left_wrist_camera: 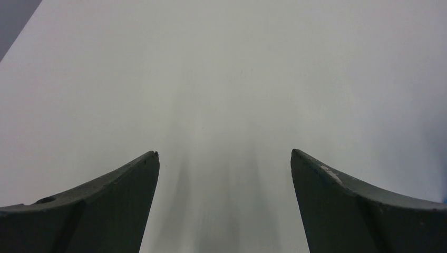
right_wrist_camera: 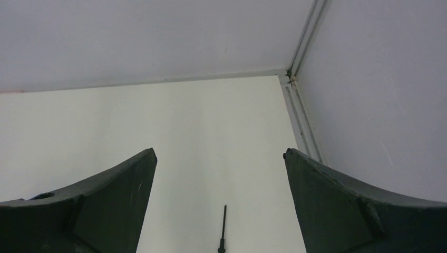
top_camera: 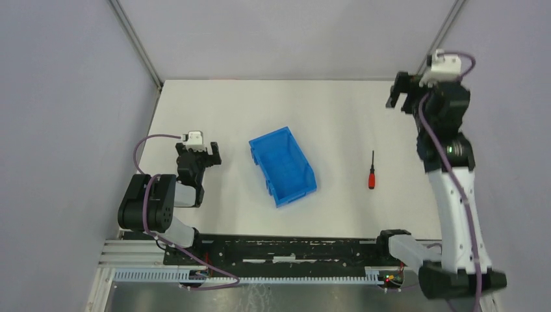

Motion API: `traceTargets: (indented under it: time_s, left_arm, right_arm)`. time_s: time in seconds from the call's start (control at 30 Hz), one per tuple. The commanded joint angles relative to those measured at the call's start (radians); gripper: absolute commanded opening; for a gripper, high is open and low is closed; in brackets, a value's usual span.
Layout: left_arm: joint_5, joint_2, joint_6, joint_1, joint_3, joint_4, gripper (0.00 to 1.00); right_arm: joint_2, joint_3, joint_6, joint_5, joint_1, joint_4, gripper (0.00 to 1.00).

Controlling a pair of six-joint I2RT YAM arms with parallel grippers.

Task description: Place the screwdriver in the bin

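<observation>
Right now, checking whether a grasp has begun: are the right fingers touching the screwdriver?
Apart. The top external view shows the right gripper open near the far right corner, with a wide stretch of table between it and the screwdriver.

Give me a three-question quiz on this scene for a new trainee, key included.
1. True or false: the screwdriver lies inside the bin.
2. Which arm stands nearer the screwdriver? A: the left arm. B: the right arm.
3. Fill in: the right arm's jaws stand ____, with nothing between them.

Key: 1 false, it lies on the table to the right of the bin; 2 B; 3 open.
</observation>
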Motion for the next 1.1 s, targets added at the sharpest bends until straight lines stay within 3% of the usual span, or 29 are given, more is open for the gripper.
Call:
traceTargets:
  time_s: [0.0, 0.17, 0.47, 0.57, 0.63, 0.77, 1.07]
  left_arm:
    - [-0.003, -0.011, -0.032, -0.001, 0.004, 0.039, 1.00]
    - [-0.004, -0.011, -0.032, -0.001, 0.004, 0.039, 1.00]
    - [-0.003, -0.011, -0.031, -0.001, 0.004, 0.039, 1.00]
    - [-0.004, -0.010, -0.032, -0.001, 0.004, 0.039, 1.00]
    - [-0.004, -0.011, -0.032, -0.001, 0.004, 0.039, 1.00]
    - [-0.004, -0.011, -0.032, -0.001, 0.004, 0.039, 1.00]
    - [-0.004, -0.011, -0.032, -0.001, 0.004, 0.039, 1.00]
  right_arm:
    - [0.436, 0.413, -0.085, -0.107, -0.007, -0.588, 0.98]
    - [0.571, 0.228, -0.048, -0.136, -0.028, -0.473, 0.98]
    - [0.707, -0.180, 0.020, -0.129, -0.028, -0.200, 0.77]
    - [0.728, -0.240, 0.016, -0.131, -0.029, -0.161, 0.61]
    - [0.733, -0.261, 0.011, -0.137, -0.056, -0.152, 0.38]
    - [0.707, -0.191, 0.004, -0.134, -0.058, -0.221, 0.00]
    - [0.627, 0.297, -0.069, -0.090, -0.058, -0.686, 0.00]
